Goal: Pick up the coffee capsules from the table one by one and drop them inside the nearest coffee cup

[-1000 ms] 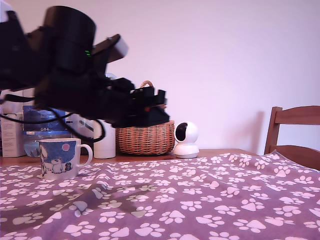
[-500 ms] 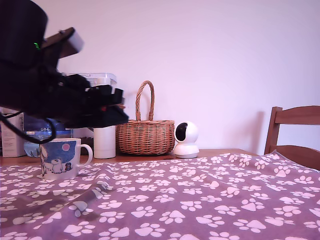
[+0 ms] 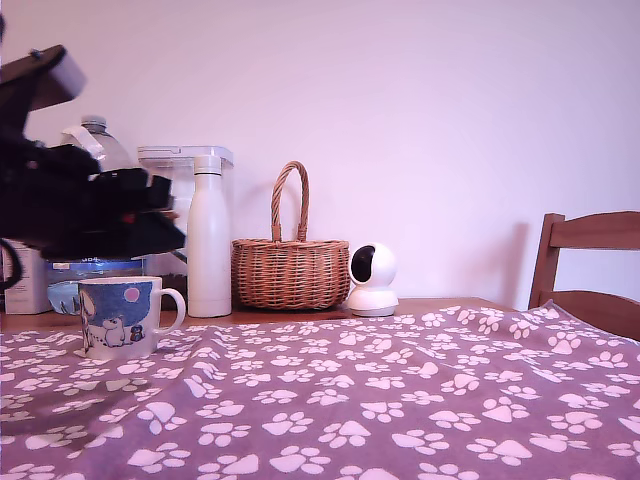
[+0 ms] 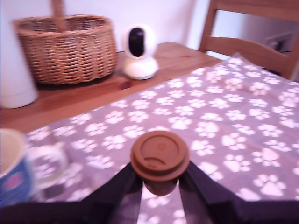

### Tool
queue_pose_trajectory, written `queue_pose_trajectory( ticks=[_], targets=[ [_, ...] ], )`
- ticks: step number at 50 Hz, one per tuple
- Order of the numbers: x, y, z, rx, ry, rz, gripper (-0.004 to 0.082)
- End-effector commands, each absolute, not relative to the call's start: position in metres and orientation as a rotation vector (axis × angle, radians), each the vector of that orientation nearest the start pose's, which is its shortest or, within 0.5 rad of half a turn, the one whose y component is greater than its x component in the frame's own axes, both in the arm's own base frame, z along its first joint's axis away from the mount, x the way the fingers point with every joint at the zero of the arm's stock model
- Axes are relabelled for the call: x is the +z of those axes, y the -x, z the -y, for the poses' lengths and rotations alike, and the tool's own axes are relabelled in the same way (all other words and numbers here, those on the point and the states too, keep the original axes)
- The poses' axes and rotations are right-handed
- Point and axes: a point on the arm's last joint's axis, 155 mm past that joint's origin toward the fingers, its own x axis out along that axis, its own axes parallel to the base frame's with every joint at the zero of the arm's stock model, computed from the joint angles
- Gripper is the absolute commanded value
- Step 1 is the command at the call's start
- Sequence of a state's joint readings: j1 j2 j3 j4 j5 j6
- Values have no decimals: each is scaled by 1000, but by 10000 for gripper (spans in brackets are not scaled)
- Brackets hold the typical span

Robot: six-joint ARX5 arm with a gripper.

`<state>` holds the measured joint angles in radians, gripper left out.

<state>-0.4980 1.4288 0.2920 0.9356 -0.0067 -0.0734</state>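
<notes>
Farther toward exterior view's left than before, pincer [image 4: 160, 184] clamped on brown coffee capsule [image 4: 160, 158], beside coffee cup [image 3: 121, 317].

Brown capsule [image 4: 160, 158] held rim-up above the paw-print table [image 4: 224, 121], near the white mug [image 3: 118, 317]

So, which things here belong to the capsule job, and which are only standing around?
Job: coffee capsule pinched in the tool; mug; cloth-covered table.

Only standing around: wicker basket, white bottle, small white camera, wooden chair.
</notes>
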Motion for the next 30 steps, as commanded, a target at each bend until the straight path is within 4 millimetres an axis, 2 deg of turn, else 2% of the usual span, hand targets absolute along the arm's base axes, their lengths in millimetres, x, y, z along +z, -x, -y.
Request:
queue_pose_trajectory(
  ticks=[1, 30],
  targets=[
    [113, -336, 175, -463, 26, -224, 72],
    [116, -344, 126, -329, 36, -232, 72]
  ],
)
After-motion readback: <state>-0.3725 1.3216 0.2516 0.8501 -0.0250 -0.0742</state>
